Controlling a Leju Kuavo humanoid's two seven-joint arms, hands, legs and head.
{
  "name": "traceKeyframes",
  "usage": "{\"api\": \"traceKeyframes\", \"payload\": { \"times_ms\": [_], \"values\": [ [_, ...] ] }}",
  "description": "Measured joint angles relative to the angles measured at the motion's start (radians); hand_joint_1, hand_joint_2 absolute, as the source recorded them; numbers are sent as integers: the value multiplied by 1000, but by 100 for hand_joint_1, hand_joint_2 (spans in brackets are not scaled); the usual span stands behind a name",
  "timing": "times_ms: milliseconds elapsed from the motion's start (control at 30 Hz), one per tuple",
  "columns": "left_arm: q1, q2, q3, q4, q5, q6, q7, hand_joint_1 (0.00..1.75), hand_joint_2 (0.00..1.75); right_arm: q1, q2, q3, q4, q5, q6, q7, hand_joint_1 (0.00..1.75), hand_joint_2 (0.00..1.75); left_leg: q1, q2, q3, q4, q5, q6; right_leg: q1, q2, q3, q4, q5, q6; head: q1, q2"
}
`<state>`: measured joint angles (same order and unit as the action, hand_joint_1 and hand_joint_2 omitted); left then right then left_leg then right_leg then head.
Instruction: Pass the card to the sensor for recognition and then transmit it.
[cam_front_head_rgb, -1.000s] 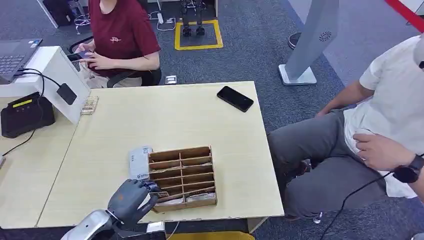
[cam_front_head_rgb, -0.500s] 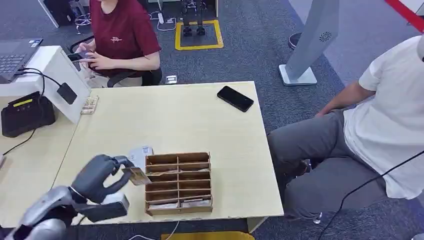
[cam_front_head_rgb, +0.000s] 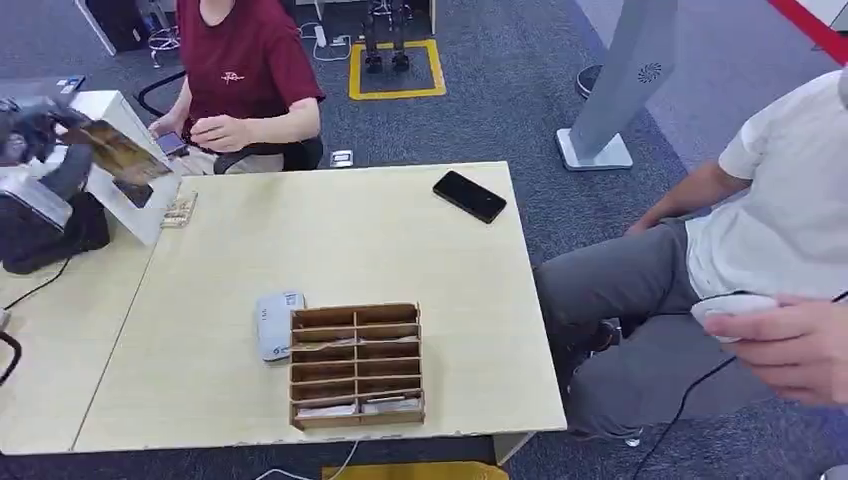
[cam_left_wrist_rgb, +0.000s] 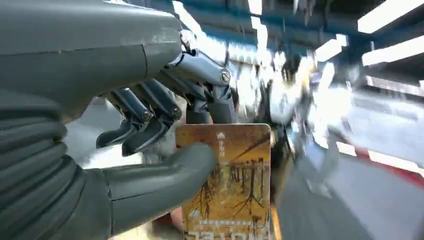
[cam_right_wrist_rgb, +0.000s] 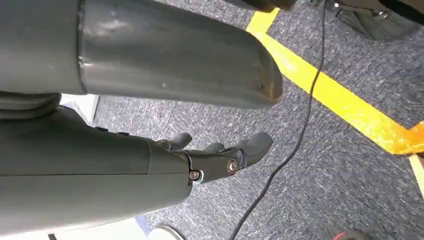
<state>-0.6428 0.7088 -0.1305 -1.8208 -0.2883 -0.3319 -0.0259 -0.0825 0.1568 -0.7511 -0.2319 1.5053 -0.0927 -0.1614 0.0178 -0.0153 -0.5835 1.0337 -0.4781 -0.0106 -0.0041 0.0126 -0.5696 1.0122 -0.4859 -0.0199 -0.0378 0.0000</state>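
My left hand (cam_front_head_rgb: 42, 140) is raised at the far left of the head view and pinches a brown and yellow card (cam_front_head_rgb: 120, 152) between thumb and fingers. The card hangs in front of the slanted white box (cam_front_head_rgb: 150, 222), over its wired black pad (cam_front_head_rgb: 133, 194). In the left wrist view the card (cam_left_wrist_rgb: 235, 185) shows a tree picture, with the thumb (cam_left_wrist_rgb: 165, 172) pressed on its face and my left hand (cam_left_wrist_rgb: 125, 115) behind it. My right hand (cam_right_wrist_rgb: 220, 155) hangs by my side over carpet, fingers loosely extended and holding nothing.
A wooden slotted organizer (cam_front_head_rgb: 357, 365) holding several cards stands near the table's front edge, a small white device (cam_front_head_rgb: 276, 325) beside it. A black phone (cam_front_head_rgb: 470, 197) lies at the far edge. A black terminal (cam_front_head_rgb: 50, 235) sits left. One person sits behind, another at right.
My left hand has lifted the card out of the organizer and swung it up and far left to the white box. The person on the right has brought a hand forward.
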Motion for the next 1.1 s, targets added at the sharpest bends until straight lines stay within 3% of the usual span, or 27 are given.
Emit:
{"api": "traceKeyframes", "payload": {
  "times_ms": [67, 100, 133, 233, 333, 400, 600, 867, 900, 933, 967, 1100],
  "values": [
    [-12, -28, 2, 40, -233, 72, 21, 175, 175, 0, 6, 3, 0, 0, 0, 5, 0, 0, -1, 1, 2, 0, 0, 0, -2, 1, 0, 0, 0, 0, 0, 0],
    [-8, -62, 2, 74, -389, 129, 26, 175, 175, -2, 10, 6, 0, 0, 0, 8, 0, 0, -1, 1, 1, 0, 0, 0, -2, 1, 0, 0, 0, 0, -1, 0],
    [-4, -95, 2, 107, -475, 162, 26, 175, 175, -6, 13, 10, 0, 0, 0, 9, 0, 0, -1, 0, 1, 0, 0, 0, -2, 0, 1, 0, 0, 0, -2, 0],
    [-2, -181, 2, 221, -621, 231, 52, 175, 175, -18, 17, 23, -2, 0, 5, 16, 0, 0, 0, -1, 1, 0, 0, 0, -2, 0, 1, 0, 0, 0, -2, 0],
    [-12, -298, 12, 342, -874, 289, 125, 175, 175, -22, 18, 31, -9, 0, 12, 21, 0, 0, -2, -1, 0, 1, 0, 0, -3, -1, 1, 0, 1, 1, -2, 0],
    [-15, -361, 39, 436, -996, 315, 139, 175, 175, -24, 17, 33, -11, 0, 13, 19, 0, 0, -2, -1, 0, 1, 0, 0, -3, 1, 1, 0, 2, 3, -1, 0],
    [-24, -476, 104, 579, -1074, 328, 118, 175, 175, -6, 15, 37, -12, 0, 12, 17, 0, 0, -2, 0, 0, 1, -1, 1, -3, 1, 0, -1, 2, 3, -1, 0],
    [-23, -538, 137, 640, -1101, 332, 96, 175, 175, 2, 13, 41, -12, 0, 10, 14, 0, 0, -1, 0, -1, 1, -1, 1, -2, 1, 0, -1, 1, 3, -1, 0],
    [-23, -542, 142, 642, -1106, 332, 93, 154, 175, 3, 13, 41, -12, 0, 10, 14, 0, 0, -1, 0, -1, 1, -1, 1, -2, 1, 0, -1, 1, 3, -1, 0],
    [-22, -550, 146, 645, -1112, 332, 87, 30, 175, 3, 12, 41, -12, 0, 10, 13, 0, 0, -1, 0, -1, 1, -1, 1, -2, 1, 0, -1, 1, 3, -1, 0],
    [-22, -556, 150, 648, -1114, 332, 82, 0, 175, 3, 12, 41, -12, 0, 10, 13, 0, 0, -1, 0, -1, 1, -1, 1, -2, 1, 0, -1, 1, 3, -1, 0],
    [-20, -573, 160, 653, -1118, 331, 72, 0, 175, 5, 12, 41, -12, 0, 10, 13, 0, 0, -1, 0, -1, 1, -1, 1, -2, 1, 0, -1, 1, 3, -1, 0]
  ]
}}
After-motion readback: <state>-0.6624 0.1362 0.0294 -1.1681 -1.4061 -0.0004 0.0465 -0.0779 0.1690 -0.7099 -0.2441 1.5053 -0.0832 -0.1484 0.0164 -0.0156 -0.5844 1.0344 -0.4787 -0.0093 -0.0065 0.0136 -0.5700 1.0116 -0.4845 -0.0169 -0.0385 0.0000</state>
